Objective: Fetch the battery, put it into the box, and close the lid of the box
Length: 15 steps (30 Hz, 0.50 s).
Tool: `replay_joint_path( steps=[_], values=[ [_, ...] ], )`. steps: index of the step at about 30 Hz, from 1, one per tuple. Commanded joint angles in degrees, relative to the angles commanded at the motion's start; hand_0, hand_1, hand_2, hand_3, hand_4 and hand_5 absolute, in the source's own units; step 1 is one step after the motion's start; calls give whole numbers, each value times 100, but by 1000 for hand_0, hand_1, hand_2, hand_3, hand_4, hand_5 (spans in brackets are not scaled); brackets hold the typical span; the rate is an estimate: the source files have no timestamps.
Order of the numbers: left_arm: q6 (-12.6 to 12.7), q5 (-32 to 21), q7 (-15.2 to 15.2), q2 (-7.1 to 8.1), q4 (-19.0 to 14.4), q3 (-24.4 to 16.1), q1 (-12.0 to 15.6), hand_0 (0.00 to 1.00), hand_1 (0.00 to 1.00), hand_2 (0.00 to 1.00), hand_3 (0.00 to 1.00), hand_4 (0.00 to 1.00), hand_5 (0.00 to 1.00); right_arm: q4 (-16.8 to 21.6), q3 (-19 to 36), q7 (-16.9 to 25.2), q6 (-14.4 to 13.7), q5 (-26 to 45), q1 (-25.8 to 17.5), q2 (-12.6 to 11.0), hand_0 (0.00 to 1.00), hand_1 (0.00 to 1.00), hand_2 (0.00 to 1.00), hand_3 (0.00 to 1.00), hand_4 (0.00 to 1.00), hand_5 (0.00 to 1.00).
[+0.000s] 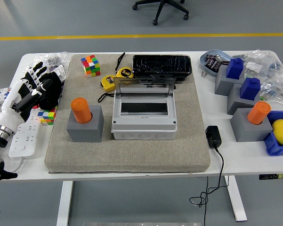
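- Left hand (35, 87), black-and-white with five fingers, hovers over the table's left edge; fingers spread and relaxed, holding nothing. Right hand not in sight.
- Under and beside that hand: a white power strip (24, 136) lying flat, and a small multicoloured cube (47, 116) at the mat's left border.
- Grey felt mat (61, 155) covers the middle of the white table (235, 160).
- Orange cylindrical battery (81, 110) stands slightly tilted in a grey block holder (84, 128) on the mat's left part, near the left hand. Upper half sticks clear of the socket.
- Handling, as a judgement: rigid, smooth-sided, probably light to moderate; could slip in a loose hold. Best taken around the exposed upper barrel, thumb opposing fingers, then lifted straight up out of the socket so the block does not drag along.
- Second, larger colour-tiled puzzle cube (90, 65) at the mat's far left corner; yellow tape measure (114, 79) just right of it.
- Grey plastic enclosure box (144, 123) sits mid-mat, just right of the holder. Its clear hinged lid (144, 88) stands up at the far side, so the cavity is open and nothing seems to lie in it.
- Black tray (162, 65) behind the box.
- Black power adapter (213, 136) with cord, off the mat's right edge.
- Far right: more grey blocks, two carrying blue pieces (250, 87), one a second orange cylinder (258, 113); a blue bin (273, 147) holds a yellow object.
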Motion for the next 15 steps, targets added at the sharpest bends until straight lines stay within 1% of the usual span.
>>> replay_joint_path(
  steps=[3, 4, 6, 8, 9, 10, 15],
  values=[
    [-20, -37, -34, 2, 17, 75, 19, 998, 998, 998, 998, 998, 385, 5, -23, -2, -6, 12, 0, -8, 998, 998, 951, 929, 998, 998],
    [-56, -130, -69, 15, 42, 164, 26, 998, 998, 998, 998, 998, 414, 3, -31, -7, -8, 11, 2, -12, 998, 998, 949, 926, 998, 998],
    [-152, -296, -104, 20, 77, 281, 30, 998, 998, 998, 998, 998, 414, 3, -39, -9, -10, 14, 7, -14, 998, 998, 949, 926, 998, 998],
    [-217, -476, -128, -14, 120, 366, 31, 998, 998, 998, 998, 998, 414, 6, -59, -9, -11, 26, 10, -12, 998, 998, 949, 926, 998, 998],
    [-232, -554, -136, -37, 136, 389, 31, 998, 998, 998, 998, 998, 414, 7, -60, -10, -12, 27, 11, -9, 998, 998, 949, 926, 998, 998],
    [-237, -628, -138, -48, 135, 422, 38, 998, 998, 998, 998, 998, 468, 8, -62, -11, -11, 34, 11, -7, 998, 998, 949, 924, 998, 998],
    [-262, -737, -113, -42, 136, 550, 41, 998, 998, 998, 998, 998, 468, 3, -58, -23, -12, 31, 6, -17, 998, 998, 949, 924, 998, 998]
  ],
)
